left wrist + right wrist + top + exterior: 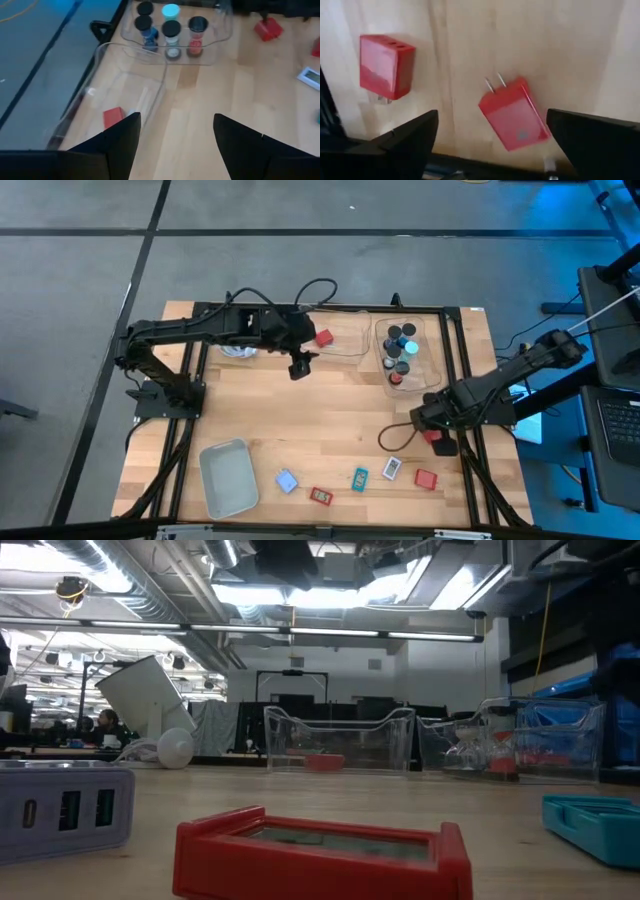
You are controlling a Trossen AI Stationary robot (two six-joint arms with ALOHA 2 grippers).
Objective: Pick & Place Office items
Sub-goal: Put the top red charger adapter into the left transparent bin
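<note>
Front counter [330,420] edge: row of small items, pale blue block [287,481], red card [321,496], teal card [360,477], white card [391,468], red block [426,478]. Grey-white bin [228,477] left of them. Right claw [492,137] spread over a red pronged plug block [514,120] near the right edge. Mid-counter bare. Left claw [175,135] spread, empty, above the clear bin [90,107] holding a red block [113,117]; capped cylinders [171,29] stand in the adjacent bin.

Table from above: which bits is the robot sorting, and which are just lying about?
Job: red block; capped cylinders; pale blue block; red card; teal card; white card; red plug.
Lying about: coiled white cable; grey-white tray, perhaps a drop-off.
</note>
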